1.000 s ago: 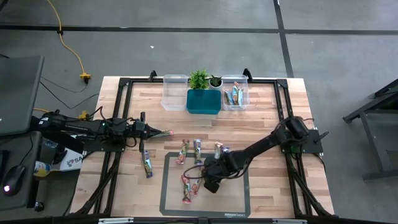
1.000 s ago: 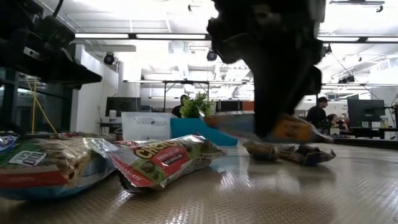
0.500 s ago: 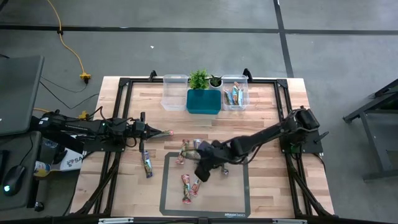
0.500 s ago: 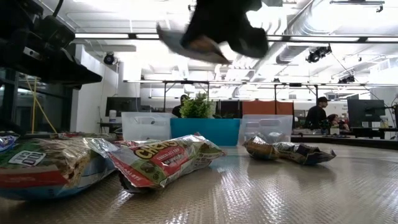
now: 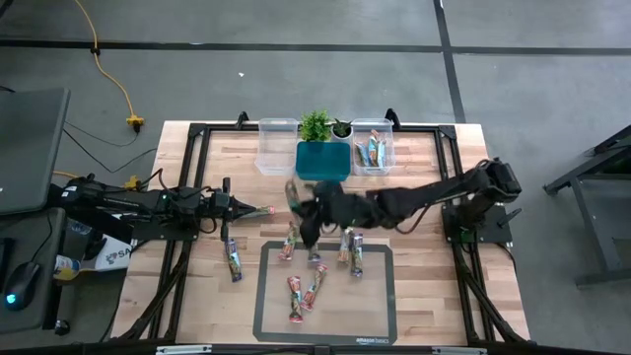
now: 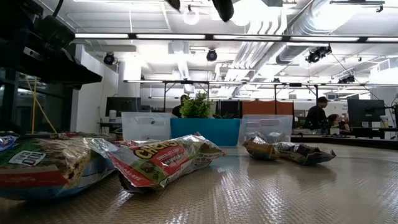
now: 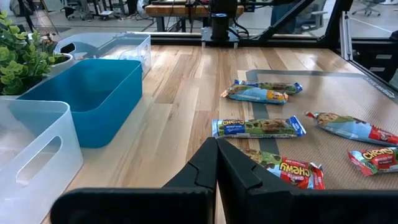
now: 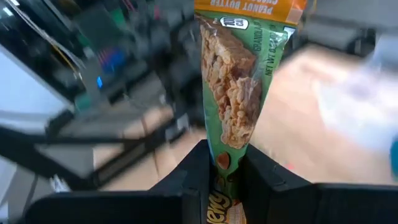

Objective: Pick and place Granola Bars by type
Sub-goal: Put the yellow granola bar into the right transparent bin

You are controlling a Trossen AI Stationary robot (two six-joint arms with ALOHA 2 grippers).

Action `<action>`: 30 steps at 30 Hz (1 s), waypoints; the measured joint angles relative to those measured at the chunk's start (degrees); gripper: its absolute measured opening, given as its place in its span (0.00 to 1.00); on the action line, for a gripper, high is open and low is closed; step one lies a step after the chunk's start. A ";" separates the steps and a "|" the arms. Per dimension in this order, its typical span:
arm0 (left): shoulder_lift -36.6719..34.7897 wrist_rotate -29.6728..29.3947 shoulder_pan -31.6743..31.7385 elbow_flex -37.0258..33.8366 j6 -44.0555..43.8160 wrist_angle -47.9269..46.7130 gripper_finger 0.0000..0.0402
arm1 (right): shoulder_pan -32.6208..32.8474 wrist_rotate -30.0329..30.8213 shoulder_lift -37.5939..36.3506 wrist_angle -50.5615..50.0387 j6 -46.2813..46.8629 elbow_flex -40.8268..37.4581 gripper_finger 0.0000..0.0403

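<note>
Presently, a green-wrapped granola bar [image 8: 239, 93] is pinched by its lower end between the closed fingers of the right gripper [image 5: 304, 219] — carried above the table, near the teal bin [image 5: 323, 161]. Transport is judged underway; release into the matching clear bin [image 5: 277, 146] is called for next. The left gripper [image 5: 264, 211] is parked at the left, fingers closed and empty.
</note>
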 joint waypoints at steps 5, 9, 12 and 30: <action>0.02 0.02 -0.01 0.01 0.02 0.00 0.00 | -2.80 -0.73 -3.64 5.88 -6.94 0.02 0.13; 0.02 0.02 0.00 0.00 0.01 -0.01 0.00 | -4.17 -1.13 -6.27 5.24 -11.39 0.02 0.13; 0.02 0.00 0.01 0.01 0.00 0.00 0.00 | -5.31 -0.35 -8.71 4.00 -14.12 0.02 0.13; 0.00 0.00 0.01 0.00 0.02 0.00 0.00 | -23.48 14.34 -23.30 -27.32 -14.49 0.02 0.13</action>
